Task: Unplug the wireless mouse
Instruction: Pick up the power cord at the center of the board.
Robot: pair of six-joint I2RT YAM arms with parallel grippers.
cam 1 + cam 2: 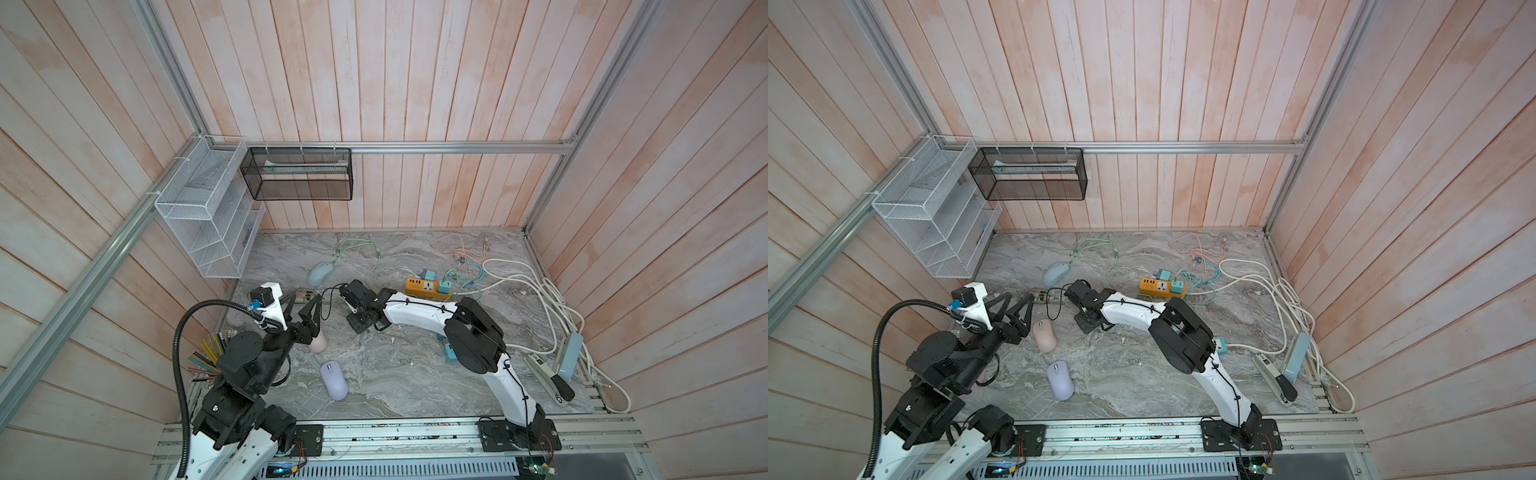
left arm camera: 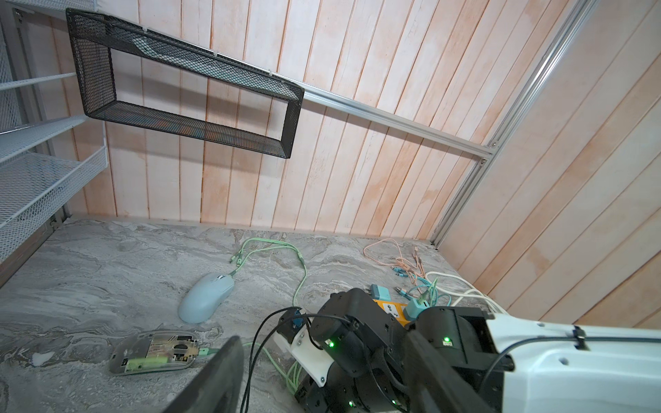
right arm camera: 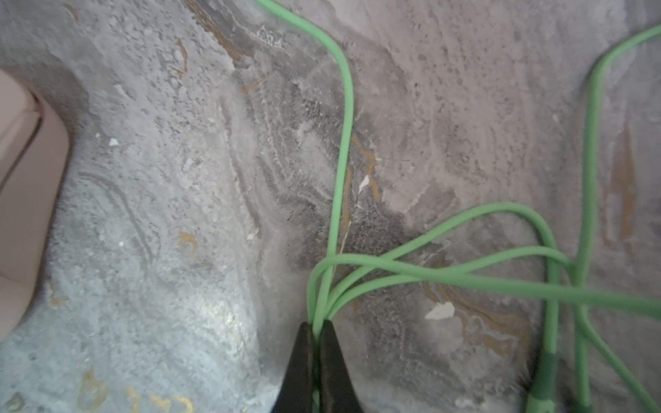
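Nearest the tabletop's [image 1: 415, 374] near edge, left of its middle, you have a lilac mouse [image 1: 334, 380] lying on its own. Just beyond it is a pink mouse [image 1: 1044, 336]. Over by the right edge, about as near, a pale blue power strip [image 1: 570, 356] lies beside a stapler [image 1: 548, 380].

Past the pink mouse, your left gripper [image 1: 1020, 297] hangs above the surface with its jaws spread wide and nothing between them. Level with it, closer to the middle of the tabletop, your right gripper [image 3: 314, 327] points down and is pinched tight on a green cable [image 3: 343, 143]. The right wrist view shows several loops of that cable gathered at the fingertips.

The clear-shelled mouse [image 2: 155, 352], the one you are after, lies flat near the left edge, just beyond the left gripper's tips. The cable's green plug [image 2: 204, 352] meets the end of it that faces the right arm, so it is not yet unplugged.

Farther on, a pale blue mouse [image 1: 320, 273] rests apart from it. Toward the right at about that depth, an orange power strip [image 1: 423, 287] carries teal adapters [image 1: 445, 286]. Beyond the far edge, a black mesh shelf [image 2: 186, 128] hangs on the back wall.
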